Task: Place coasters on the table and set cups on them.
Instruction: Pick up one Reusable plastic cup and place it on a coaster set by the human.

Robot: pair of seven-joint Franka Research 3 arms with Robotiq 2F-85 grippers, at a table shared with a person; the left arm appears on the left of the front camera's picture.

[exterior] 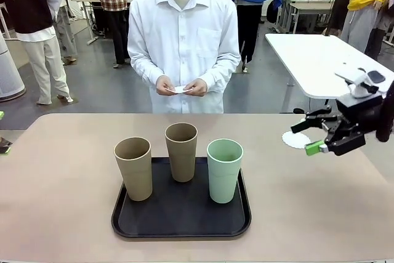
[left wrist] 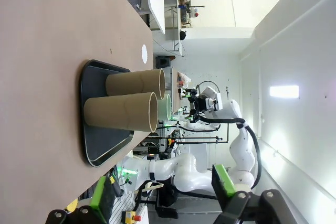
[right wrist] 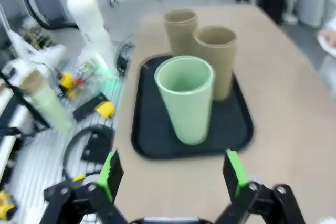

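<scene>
The beige table carries a black tray by its near edge, with two tan cups and a mint cup upright and empty on it. The right gripper hangs tilted near the right edge, jaws apart, by a flat lacy white coaster. The left gripper faces in from the left end, also apart, and the person's hands hold white paper at the far edge.

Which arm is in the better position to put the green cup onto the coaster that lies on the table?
Right. The open right gripper hovers beside the coaster, and the green cup stands rightmost on the tray. The left gripper is across the tray from it.
</scene>
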